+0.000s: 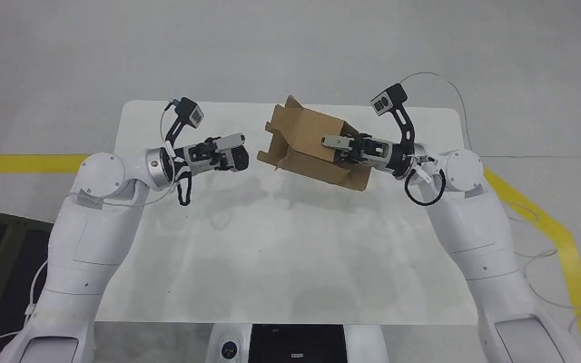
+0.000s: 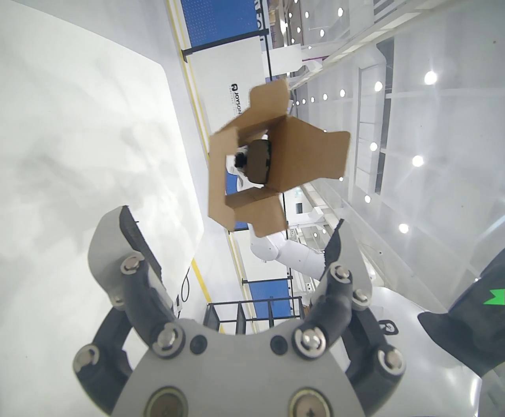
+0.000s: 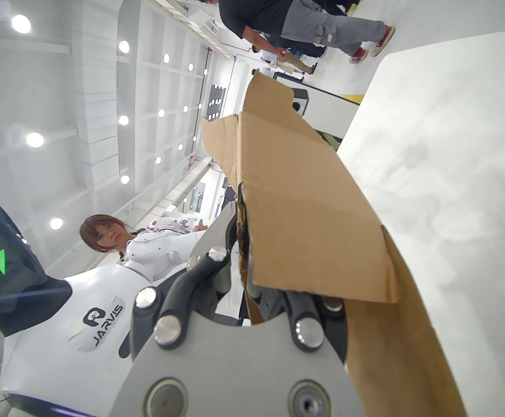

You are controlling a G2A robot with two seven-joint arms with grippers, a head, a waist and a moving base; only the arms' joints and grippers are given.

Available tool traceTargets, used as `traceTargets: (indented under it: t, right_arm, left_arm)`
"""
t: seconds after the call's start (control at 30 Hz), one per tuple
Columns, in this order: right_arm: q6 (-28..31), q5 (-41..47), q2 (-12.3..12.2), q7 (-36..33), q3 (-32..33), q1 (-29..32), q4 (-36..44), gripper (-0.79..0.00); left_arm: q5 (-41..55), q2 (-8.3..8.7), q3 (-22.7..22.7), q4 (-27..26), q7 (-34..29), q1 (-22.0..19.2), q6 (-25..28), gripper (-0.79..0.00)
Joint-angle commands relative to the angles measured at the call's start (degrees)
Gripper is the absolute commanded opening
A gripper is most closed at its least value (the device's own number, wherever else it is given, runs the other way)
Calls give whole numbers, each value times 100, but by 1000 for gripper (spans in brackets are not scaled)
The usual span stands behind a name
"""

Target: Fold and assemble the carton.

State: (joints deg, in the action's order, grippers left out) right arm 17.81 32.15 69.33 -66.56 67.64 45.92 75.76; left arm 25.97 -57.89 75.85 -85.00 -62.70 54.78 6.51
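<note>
- White wall panel [image 2: 221, 75], behind the carton [image 2: 307, 158]: one dark logo mark, then one line of dark capital lettering. The carton flap hides the end of the line.
- Blue board [image 2: 213, 19]: large characters at its edge, cut off, illegible.

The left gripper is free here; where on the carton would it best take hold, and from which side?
Probably a splayed flap at the open end of the carton, approached head-on from the side of the left gripper. That end faces it, the flaps stick out thin and free, and the right gripper clamps a wall at the other end.
</note>
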Motion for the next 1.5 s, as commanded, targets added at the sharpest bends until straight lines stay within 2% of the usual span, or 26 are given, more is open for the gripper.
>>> traceTargets:
  t: [0.0,0.2,0.4,0.67,1.47]
  right_arm:
    - [-12,97,4,-118,-19,-43,2,-785]
    - [-20,276,17,-267,-66,-137,17,-785]
    - [2,319,49,-291,-209,-191,-22,-785]
    - [7,392,95,-357,-404,-241,-109,-785]
    - [-4,648,172,-525,-648,-231,48,-785]
  left_arm:
    - [-213,7,-13,79,210,12,-157,0]
    - [-508,21,-98,89,302,19,-454,0]
    - [-456,6,-303,-37,-27,-43,-482,0]
    - [-387,-47,-561,-56,64,-165,-518,0]
    - [-202,-79,-691,72,30,-327,-475,0]
